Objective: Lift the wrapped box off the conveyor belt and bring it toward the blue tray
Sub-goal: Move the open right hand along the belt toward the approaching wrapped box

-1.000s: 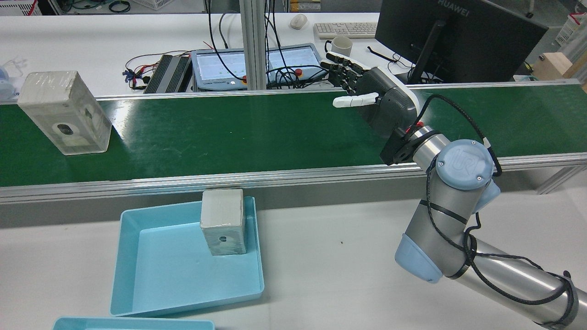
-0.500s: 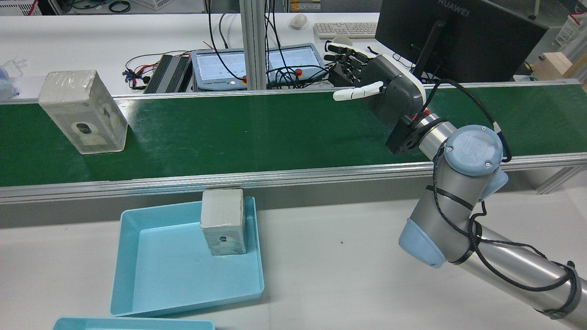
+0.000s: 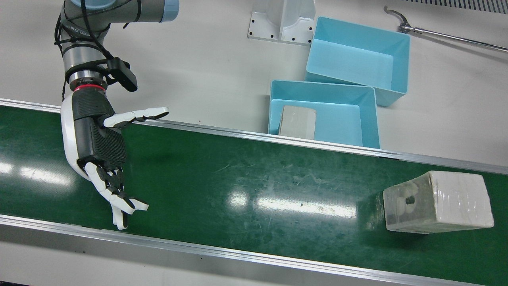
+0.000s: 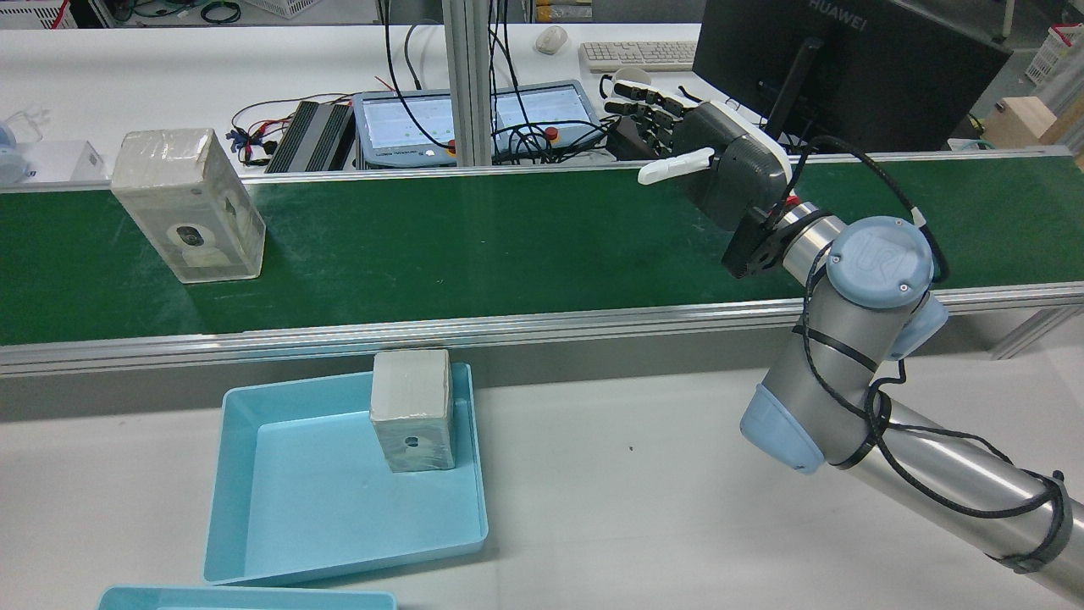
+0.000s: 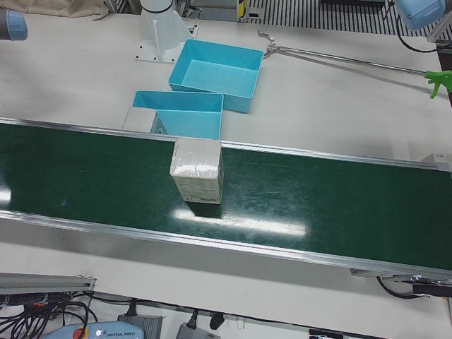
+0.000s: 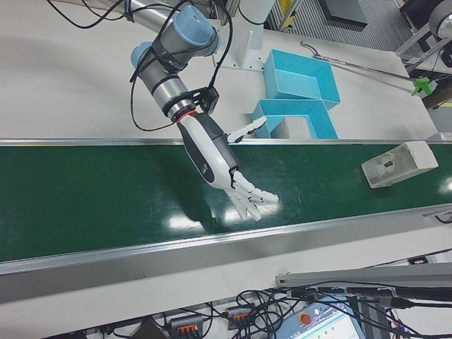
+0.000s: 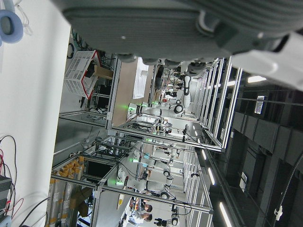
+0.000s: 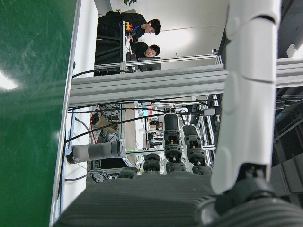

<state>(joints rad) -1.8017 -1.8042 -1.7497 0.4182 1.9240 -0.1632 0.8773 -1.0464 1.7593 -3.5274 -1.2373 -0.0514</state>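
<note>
Green belt [image 4: 474, 246] has carried box [image 4: 188, 205] nearer right robot hand [image 4: 720, 165] | hand empty, fingers spread, waiting over belt | box well apart; grasp pending

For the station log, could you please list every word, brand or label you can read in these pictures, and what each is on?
"HUAWEI": top back of the black monitor, rear view.
"UR" logo: blue joint cap of the right arm, rear view.
"UNIVERSAL ROBOTS": teach pendant, left-front view, barely legible.
Tablet screen text: too small to read.
Wrapped box: no readable print.
</note>
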